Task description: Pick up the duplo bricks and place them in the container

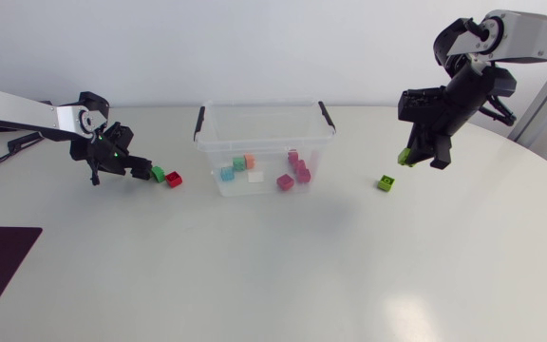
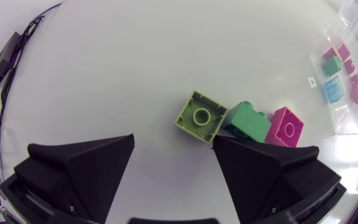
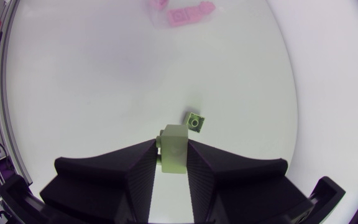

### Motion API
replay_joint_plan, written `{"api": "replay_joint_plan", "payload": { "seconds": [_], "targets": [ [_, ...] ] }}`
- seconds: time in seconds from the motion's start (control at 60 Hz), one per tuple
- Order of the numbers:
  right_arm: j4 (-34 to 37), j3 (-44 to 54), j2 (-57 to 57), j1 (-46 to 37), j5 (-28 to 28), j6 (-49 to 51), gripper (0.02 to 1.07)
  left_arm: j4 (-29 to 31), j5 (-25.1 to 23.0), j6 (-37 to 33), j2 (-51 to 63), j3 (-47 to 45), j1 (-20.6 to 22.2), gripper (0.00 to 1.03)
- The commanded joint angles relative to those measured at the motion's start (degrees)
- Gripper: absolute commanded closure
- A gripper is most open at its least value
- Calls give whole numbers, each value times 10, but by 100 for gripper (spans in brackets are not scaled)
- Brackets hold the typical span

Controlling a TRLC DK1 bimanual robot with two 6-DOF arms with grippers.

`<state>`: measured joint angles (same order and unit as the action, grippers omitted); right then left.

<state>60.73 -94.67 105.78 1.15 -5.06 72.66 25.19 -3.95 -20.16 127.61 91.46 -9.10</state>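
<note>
My left gripper [image 1: 141,171] hangs low over the table left of the clear container [image 1: 204,125], open. In its wrist view the gripper [image 2: 173,149] has an upturned light green brick [image 2: 201,116] just ahead of its gap. A dark green brick [image 2: 246,119] and a magenta brick [image 2: 284,127] lie beside that, close to one finger. From above I see the dark green brick [image 1: 158,174] and the magenta one [image 1: 174,180]. My right gripper [image 1: 414,152] is raised right of the container, shut on a pale green brick [image 3: 174,154]. Another green brick [image 1: 386,182] lies on the table below it.
The container holds several pink, blue, orange and green bricks [image 1: 291,171]. Its black handle clips [image 1: 327,116] stand at both ends. A dark triangular mark [image 1: 3,252] lies at the table's left edge.
</note>
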Motion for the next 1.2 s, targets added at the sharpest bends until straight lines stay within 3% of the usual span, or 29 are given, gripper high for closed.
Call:
{"api": "replay_joint_plan", "payload": {
  "seconds": [0.0, 0.25, 0.517, 0.733, 0.8, 1.05, 1.183],
  "targets": [
    [16, 6, -22, 19, -9, -9, 88, -8, 0, -16, 0, -14, -3, 15],
    [20, -17, -44, 92, -22, -60, 88, -30, -14, -46, 8, -2, 5, 15],
    [12, -102, -21, 145, -60, -137, 88, -32, -70, -71, 41, 33, 1, 17],
    [-57, -134, 13, 164, -87, -210, 88, -32, -92, -86, 61, 53, 3, 45],
    [-94, -135, 23, 173, -90, -235, 88, -32, -101, -86, 66, 57, 4, 66],
    [-216, -157, 87, 202, -91, -321, 87, -7, -123, -112, 44, 35, 8, 71],
    [-245, -171, 116, 209, -90, -347, 79, 1, -127, -123, 16, 20, -2, 71]
  ]
}}
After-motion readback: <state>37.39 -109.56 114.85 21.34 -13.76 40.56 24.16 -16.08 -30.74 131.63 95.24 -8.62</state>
